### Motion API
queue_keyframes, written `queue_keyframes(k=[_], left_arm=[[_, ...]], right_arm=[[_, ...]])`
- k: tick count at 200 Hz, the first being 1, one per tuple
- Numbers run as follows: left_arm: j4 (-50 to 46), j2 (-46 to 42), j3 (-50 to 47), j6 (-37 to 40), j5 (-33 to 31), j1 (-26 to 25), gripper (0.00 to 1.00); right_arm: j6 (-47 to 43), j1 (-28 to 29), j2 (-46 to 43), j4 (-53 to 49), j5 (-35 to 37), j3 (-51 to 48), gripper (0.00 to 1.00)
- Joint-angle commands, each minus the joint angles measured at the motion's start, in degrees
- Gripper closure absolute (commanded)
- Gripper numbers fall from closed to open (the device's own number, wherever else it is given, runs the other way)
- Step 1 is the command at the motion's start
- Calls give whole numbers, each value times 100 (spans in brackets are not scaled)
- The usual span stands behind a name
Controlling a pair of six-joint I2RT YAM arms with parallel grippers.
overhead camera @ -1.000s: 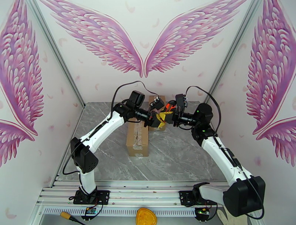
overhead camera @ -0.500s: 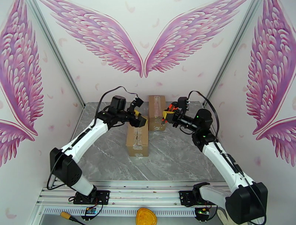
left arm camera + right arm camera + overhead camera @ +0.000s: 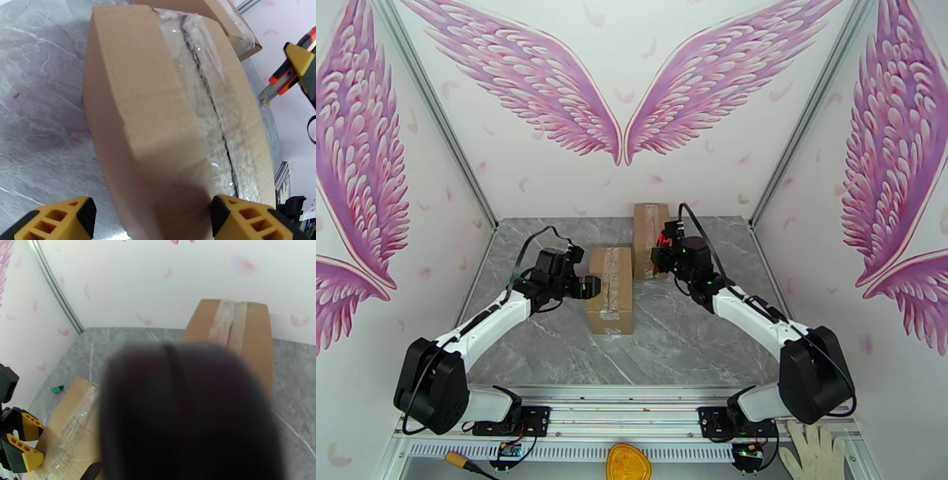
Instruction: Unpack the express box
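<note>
Bright, even light, soft shadows. Glare on clear tape [image 3: 201,90] of the box [image 3: 142,118]. Left wrist view bows at edges; right wrist foreground a dark unfocused blob [image 3: 189,413].

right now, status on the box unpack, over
Left end effector open, at near box's left side. Right end effector shut on utility knife. Near box flaps closed, tape on. Second box close behind, by the knife.

The grey marble table [image 3: 695,331] carries a taped box [image 3: 611,288] and (just behind) a second box [image 3: 648,221].
</note>
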Motion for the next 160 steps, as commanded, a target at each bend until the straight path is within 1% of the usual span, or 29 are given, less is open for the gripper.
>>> queue_keyframes(k=[1, 40, 84, 118, 134, 148, 160], left_arm=[[357, -373, -318, -340, 150, -87, 19], [698, -665, -677, -606, 354, -402, 19], [1139, -988, -1055, -929, 477, -757, 18], [1269, -838, -959, -933, 510, -1113, 19], [763, -814, -755, -743, 170, -1264, 18], [281, -992, -670, -524, -216, -1281, 19], [25, -1312, -658, -369, -493, -1264, 19]], right_arm=[[55, 250, 176, 110, 417, 408, 95], [-54, 539, 479, 167, 401, 643, 94], [-132, 644, 816, 322, -142, 909, 94], [-293, 681, 963, 332, -476, 1137, 93], [-438, 691, 972, 107, -457, 1281, 93], [-616, 694, 903, -245, -178, 1402, 92], [-789, 693, 777, -380, 135, 1388, 92]])
